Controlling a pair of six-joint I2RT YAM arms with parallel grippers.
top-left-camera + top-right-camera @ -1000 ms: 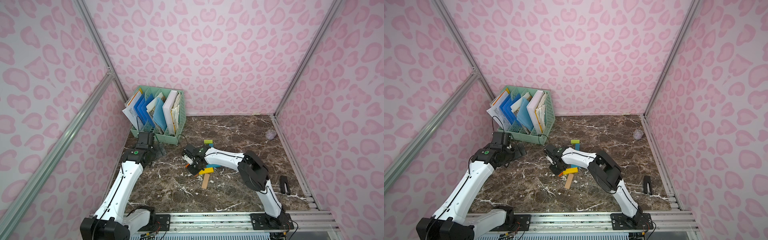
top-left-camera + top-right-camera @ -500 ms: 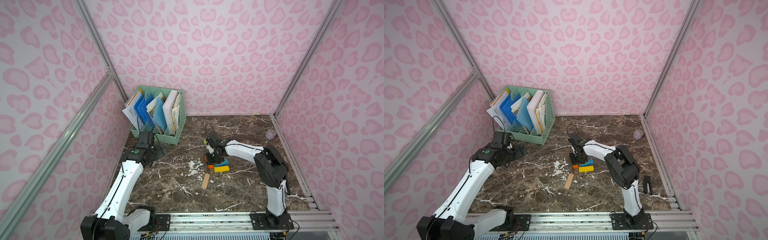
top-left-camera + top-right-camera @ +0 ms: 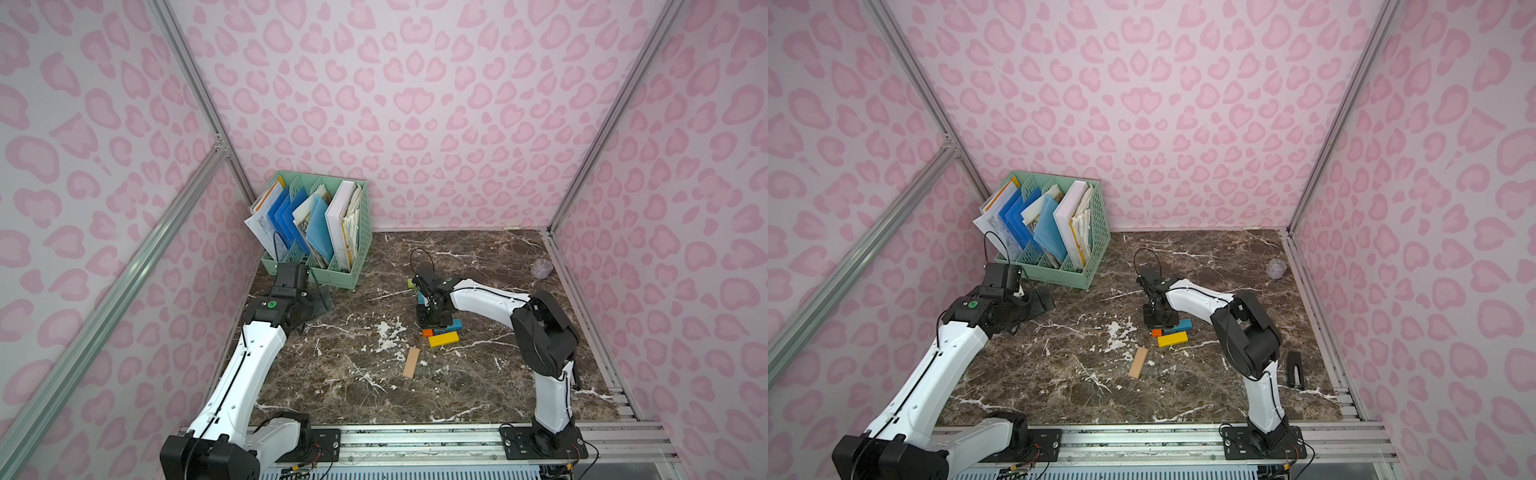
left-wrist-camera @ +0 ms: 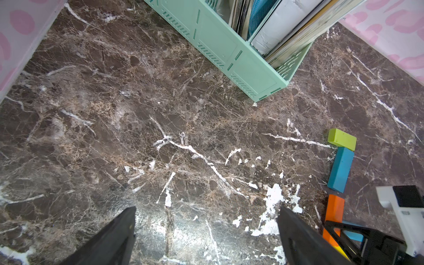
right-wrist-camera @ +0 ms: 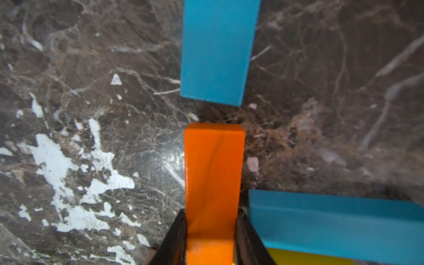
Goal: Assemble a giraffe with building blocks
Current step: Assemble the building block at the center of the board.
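Right pincer [image 5: 211, 236] clamped narrow on orange block [image 5: 214, 174], low at bench [image 3: 478, 386]. Block's long axis collinear with teal neck block [image 5: 218, 50] straight ahead; small gap between ends. Second teal block [image 5: 332, 220] just beside, crosswise. Left pincer [image 4: 206, 213] wide, empty, well apart near file rack [image 4: 229, 50].

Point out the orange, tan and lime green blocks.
orange block [image 5: 213, 174], right wrist view, middle of its top face
tan block [image 3: 411, 362], in a top view, its centre
lime green block [image 4: 341, 139], left wrist view, top face
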